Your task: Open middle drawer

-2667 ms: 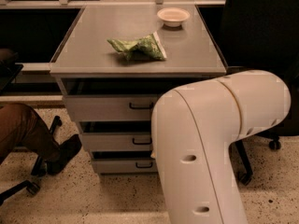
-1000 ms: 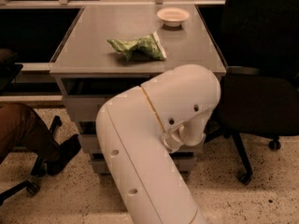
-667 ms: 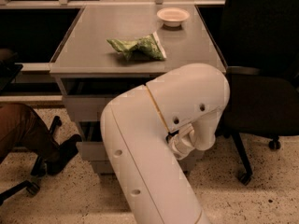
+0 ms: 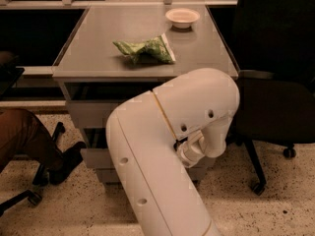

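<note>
Grey middle drawer [image 4: 94,158] looks barely drawn out, pull unfinished (claw hidden behind the white arm [image 4: 162,146] by the drawer fronts, grip untellable).

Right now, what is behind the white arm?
The front of the cabinet; only the left end of the middle drawer shows. Its handle and the gripper are covered by the arm.

One camera only, set up high, looking forward and down onto the surface [image 4: 98,48]. The white arm [image 4: 162,151] crowds the near foreground and hides the end effector behind its elbow, by the cabinet [image 4: 86,113] front.
</note>
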`<state>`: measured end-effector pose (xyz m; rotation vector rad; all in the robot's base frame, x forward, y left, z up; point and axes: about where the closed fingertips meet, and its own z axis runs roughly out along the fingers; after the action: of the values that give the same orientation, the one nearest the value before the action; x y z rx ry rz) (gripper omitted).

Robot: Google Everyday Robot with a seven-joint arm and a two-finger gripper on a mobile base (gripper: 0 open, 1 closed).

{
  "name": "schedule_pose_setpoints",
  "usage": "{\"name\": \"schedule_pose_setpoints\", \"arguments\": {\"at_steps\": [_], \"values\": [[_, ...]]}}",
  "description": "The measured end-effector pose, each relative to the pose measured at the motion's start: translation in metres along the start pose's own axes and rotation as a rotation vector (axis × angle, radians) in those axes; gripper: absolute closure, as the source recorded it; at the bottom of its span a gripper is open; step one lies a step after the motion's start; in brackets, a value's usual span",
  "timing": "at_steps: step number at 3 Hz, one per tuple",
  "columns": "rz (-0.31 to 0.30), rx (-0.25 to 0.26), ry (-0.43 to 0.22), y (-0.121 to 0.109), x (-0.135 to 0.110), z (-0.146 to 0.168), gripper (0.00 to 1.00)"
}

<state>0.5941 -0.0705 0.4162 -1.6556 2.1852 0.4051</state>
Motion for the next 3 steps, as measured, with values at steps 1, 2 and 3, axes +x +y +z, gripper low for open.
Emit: {"name": "schedule_pose_setpoints", "arguments": {"at_steps": [1, 2, 3], "values": [[0.000, -0.035, 0.010, 0.006, -0.001, 0.005, 0.00], [0.002, -0.062, 0.013, 0.014, -0.002, 0.004, 0.00], [0.006, -0.096, 0.017, 0.024, -0.001, 0.003, 0.00]]}}
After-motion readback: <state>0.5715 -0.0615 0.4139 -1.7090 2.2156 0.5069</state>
